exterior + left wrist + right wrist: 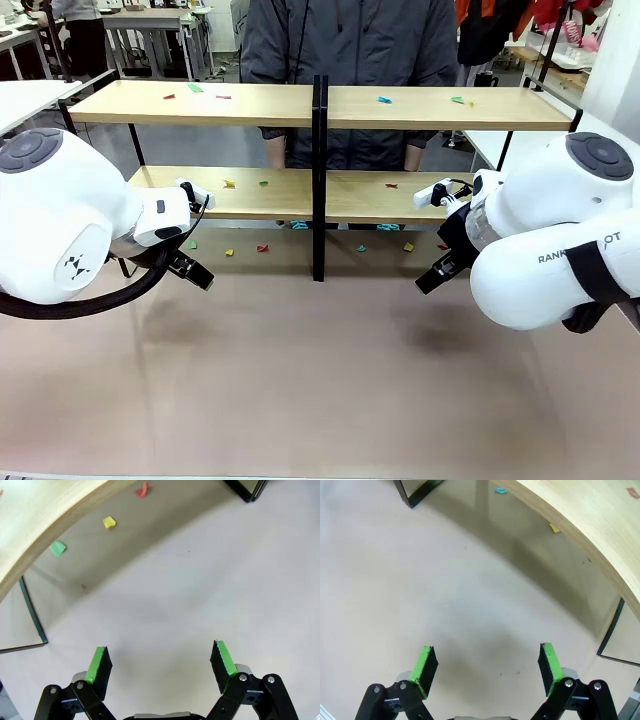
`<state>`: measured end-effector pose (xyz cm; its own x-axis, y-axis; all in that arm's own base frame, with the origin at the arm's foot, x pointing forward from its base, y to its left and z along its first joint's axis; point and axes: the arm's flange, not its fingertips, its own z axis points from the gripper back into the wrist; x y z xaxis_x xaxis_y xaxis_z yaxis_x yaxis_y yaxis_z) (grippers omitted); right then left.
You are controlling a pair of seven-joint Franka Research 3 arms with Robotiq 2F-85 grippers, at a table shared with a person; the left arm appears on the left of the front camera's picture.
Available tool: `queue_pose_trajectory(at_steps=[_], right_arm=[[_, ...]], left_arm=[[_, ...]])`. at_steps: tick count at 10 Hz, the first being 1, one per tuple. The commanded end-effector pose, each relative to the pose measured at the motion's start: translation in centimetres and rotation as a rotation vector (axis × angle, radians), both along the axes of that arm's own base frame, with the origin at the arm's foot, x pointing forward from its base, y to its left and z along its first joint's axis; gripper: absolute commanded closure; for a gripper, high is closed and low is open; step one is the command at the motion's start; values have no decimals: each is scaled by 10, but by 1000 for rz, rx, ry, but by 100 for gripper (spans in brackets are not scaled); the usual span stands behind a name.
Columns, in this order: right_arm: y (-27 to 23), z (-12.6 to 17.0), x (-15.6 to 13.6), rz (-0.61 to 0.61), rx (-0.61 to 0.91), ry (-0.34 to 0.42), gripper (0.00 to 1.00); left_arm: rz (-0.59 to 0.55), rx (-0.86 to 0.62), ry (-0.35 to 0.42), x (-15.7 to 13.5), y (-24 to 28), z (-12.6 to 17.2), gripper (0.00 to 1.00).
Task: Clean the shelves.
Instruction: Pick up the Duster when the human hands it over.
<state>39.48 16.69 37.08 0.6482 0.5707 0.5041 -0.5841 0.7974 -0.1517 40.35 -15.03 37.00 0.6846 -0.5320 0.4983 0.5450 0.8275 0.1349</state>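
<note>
While the left gripper (161,652) hangs at nine o'clock with its fingers wide apart and empty, the shelves (270,103) stand across the far side of the table (300,380), near twelve o'clock, with small coloured paper bits (229,183) on both boards. At three o'clock the right gripper (487,652) hangs low too, fingers wide apart, holding nothing.
</note>
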Motion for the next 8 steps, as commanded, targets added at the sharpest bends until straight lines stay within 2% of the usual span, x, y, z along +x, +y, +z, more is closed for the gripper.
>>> queue_pose_trajectory(at_steps=[1,8], right_arm=[[0,0,0,0,1,0,0],[0,0,0,0,0,0,0]], left_arm=[[-1,0,-1,0,0,0,0],[0,0,0,0,0,0,0]])
